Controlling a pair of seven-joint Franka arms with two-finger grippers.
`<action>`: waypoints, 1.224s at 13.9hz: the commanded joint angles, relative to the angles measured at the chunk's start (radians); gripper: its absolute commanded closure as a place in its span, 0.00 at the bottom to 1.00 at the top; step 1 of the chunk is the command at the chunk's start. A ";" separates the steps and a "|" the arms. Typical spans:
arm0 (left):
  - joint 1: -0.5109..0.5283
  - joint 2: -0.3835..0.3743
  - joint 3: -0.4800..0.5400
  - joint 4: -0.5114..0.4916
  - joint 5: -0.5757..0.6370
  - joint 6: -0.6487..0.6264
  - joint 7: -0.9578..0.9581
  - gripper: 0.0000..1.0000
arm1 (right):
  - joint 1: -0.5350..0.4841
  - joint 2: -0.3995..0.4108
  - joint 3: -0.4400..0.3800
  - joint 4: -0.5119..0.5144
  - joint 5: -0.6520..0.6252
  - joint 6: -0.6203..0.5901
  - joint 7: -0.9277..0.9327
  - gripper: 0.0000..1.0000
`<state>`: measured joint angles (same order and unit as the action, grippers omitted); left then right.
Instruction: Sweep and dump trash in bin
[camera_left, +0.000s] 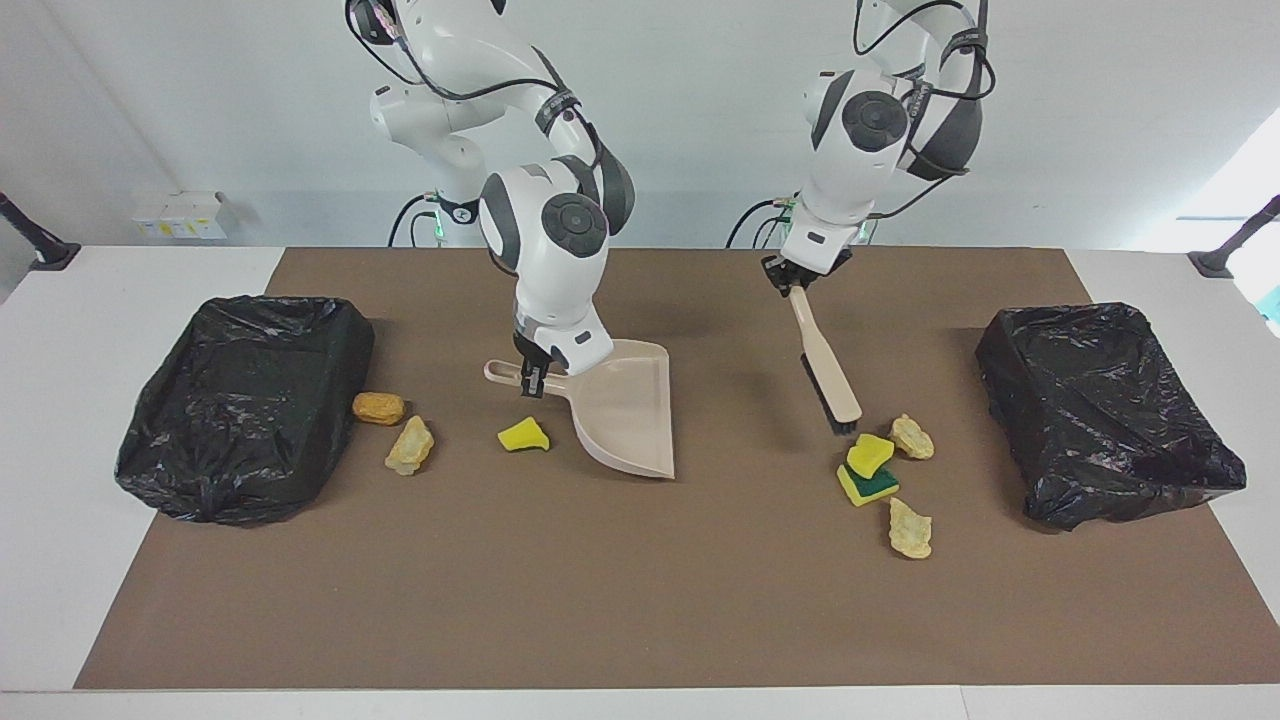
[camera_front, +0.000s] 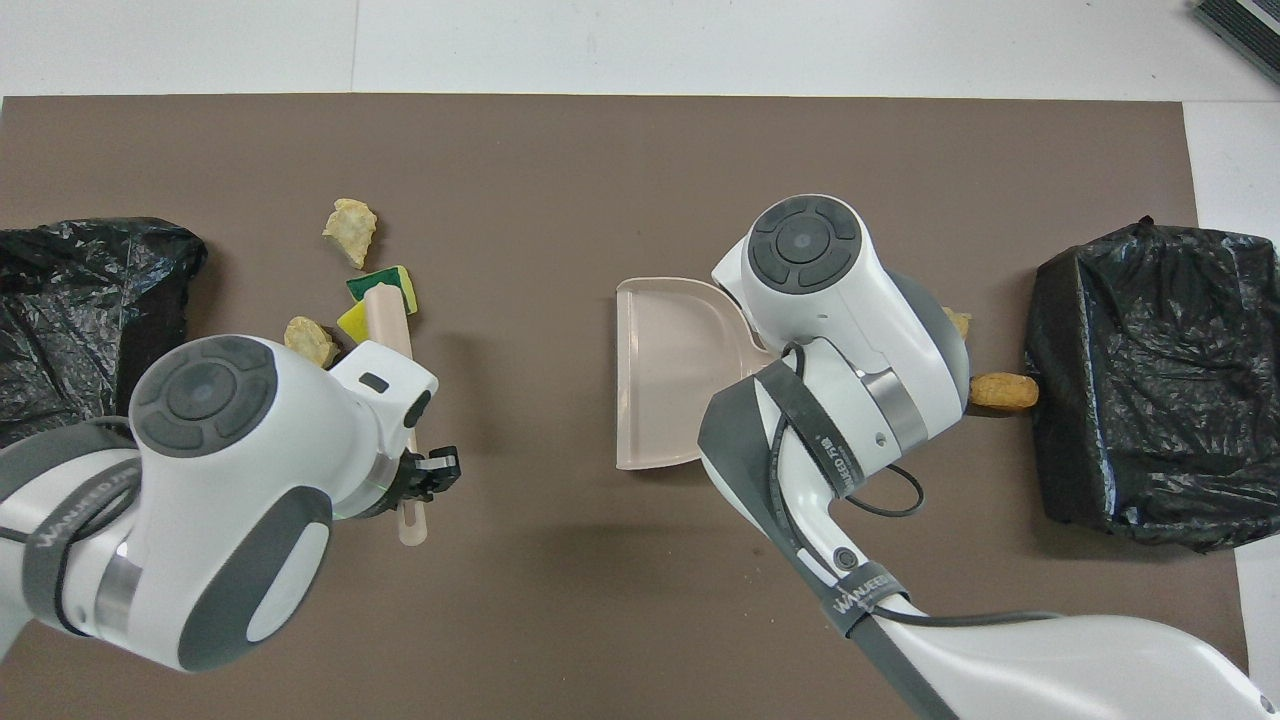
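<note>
My right gripper (camera_left: 533, 380) is shut on the handle of the beige dustpan (camera_left: 625, 405), which tilts over the middle of the mat with its open mouth toward the left arm's end. My left gripper (camera_left: 797, 283) is shut on the handle of the beige brush (camera_left: 825, 365). The brush's black bristles hang just beside a yellow sponge piece (camera_left: 868, 453), a yellow-green sponge (camera_left: 868, 485) and two tan chunks (camera_left: 912, 437) (camera_left: 910, 529). A yellow piece (camera_left: 523, 435), a tan chunk (camera_left: 410, 446) and an orange-brown lump (camera_left: 378, 407) lie at the right arm's end of the dustpan.
Two bins lined with black bags stand at the ends of the brown mat, one at the right arm's end (camera_left: 245, 400) and one at the left arm's end (camera_left: 1105, 410). The orange-brown lump touches the foot of the first. From above, my right arm hides its gripper.
</note>
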<state>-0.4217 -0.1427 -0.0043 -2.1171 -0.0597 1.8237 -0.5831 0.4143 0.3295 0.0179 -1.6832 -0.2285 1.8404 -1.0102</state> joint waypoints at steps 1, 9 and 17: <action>0.093 0.043 -0.016 0.058 0.053 -0.011 0.124 1.00 | -0.005 0.016 0.005 -0.024 -0.029 0.068 0.024 1.00; 0.374 0.077 -0.017 -0.001 0.058 0.130 0.465 1.00 | 0.001 0.013 0.005 -0.055 -0.048 0.103 0.024 1.00; 0.428 0.149 -0.017 -0.112 0.043 0.356 0.531 1.00 | 0.008 0.014 0.008 -0.056 -0.046 0.109 0.033 1.00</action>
<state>-0.0162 -0.0108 -0.0088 -2.2257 -0.0157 2.1295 -0.0781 0.4191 0.3553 0.0178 -1.7150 -0.2546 1.9248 -1.0089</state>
